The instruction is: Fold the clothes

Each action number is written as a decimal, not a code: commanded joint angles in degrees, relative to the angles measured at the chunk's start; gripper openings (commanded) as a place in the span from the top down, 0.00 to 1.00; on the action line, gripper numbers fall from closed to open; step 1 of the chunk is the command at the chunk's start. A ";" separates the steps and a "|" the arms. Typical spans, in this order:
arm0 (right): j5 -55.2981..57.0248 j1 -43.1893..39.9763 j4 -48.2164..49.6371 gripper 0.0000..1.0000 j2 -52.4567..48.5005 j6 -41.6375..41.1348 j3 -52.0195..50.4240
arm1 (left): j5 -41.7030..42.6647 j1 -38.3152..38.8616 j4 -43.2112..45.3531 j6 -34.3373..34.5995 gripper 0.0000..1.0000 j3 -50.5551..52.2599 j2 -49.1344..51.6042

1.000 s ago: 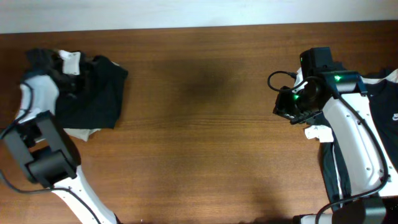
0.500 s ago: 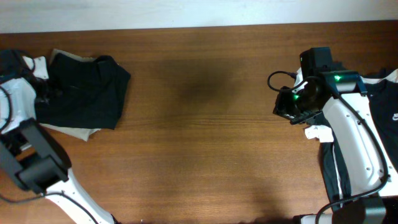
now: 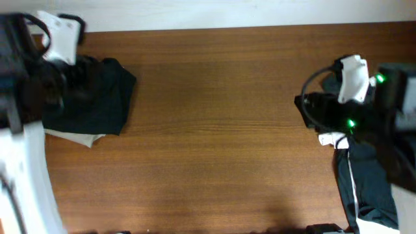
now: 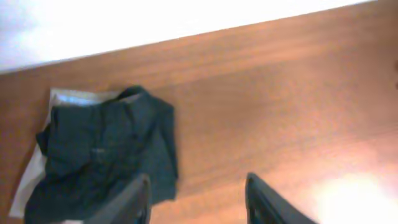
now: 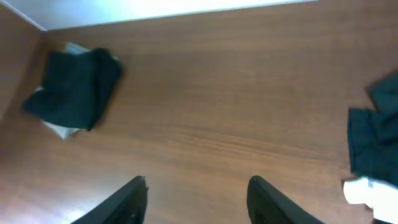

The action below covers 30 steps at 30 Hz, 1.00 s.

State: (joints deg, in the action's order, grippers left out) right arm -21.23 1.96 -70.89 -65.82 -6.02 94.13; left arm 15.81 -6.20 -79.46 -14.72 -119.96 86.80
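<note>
Tag [image 3: 331,138] beside right-side black garment [image 3: 368,195] is too blurred to read.

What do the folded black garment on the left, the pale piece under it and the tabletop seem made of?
Folded black garment: soft matte fabric; it creases and slumps without shine. Pale piece: probably thin cloth, but too little shows to be sure. Tabletop: wood or wood-look laminate, smooth, with visible grain and a faint sheen.

No writing is legible on the clothes [image 3: 97,97].
</note>
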 commanded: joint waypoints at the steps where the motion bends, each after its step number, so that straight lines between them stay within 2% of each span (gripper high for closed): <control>1: -2.99 -0.09 -1.62 0.01 3.26 2.62 0.44 | -4.76 8.15 -5.51 3.56 0.01 -0.09 -4.79; 4: -2.97 -0.09 -3.34 0.01 3.98 2.62 0.44 | -4.70 10.82 -10.25 3.56 0.00 -0.09 -5.03; 16: -0.52 -0.13 -6.19 0.01 -2.29 2.64 0.39 | -4.74 10.82 -9.86 3.54 0.01 -0.09 -4.96; 18: 2.49 -0.09 0.04 0.01 -1.22 3.82 -0.42 | -4.74 10.82 -9.86 3.54 0.01 -0.09 -4.98; 19: 2.43 -0.09 5.57 0.01 0.74 7.45 -2.16 | -4.72 10.82 -9.84 3.54 0.01 -0.09 -4.96; 20: 2.43 -0.09 11.45 0.01 3.43 9.77 -5.60 | -4.72 10.82 -9.81 3.54 0.01 -0.09 -4.96; 21: 2.60 -0.11 20.09 0.01 10.14 12.07 -14.38 | -4.74 10.82 -9.84 3.54 0.01 -0.09 -4.96; 23: 4.68 -0.11 28.17 0.01 18.25 12.04 -26.58 | -4.74 10.82 -9.86 3.54 0.01 -0.09 -4.98; 24: 5.73 -0.17 32.85 0.01 24.63 12.04 -36.11 | -4.74 10.82 -9.84 3.54 0.01 -0.09 -4.96; 28: 5.40 -3.58 44.30 0.01 42.86 11.56 -60.41 | -4.74 10.82 -9.84 3.54 0.01 -0.09 -4.98; 30: 5.22 -5.42 46.99 0.01 55.56 11.08 -72.13 | -4.74 10.82 -9.86 3.54 0.01 -0.09 -4.98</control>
State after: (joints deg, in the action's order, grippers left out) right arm -16.29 -2.20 -25.10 -18.37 5.15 28.84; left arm 11.46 4.38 -89.19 -12.12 -120.01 82.00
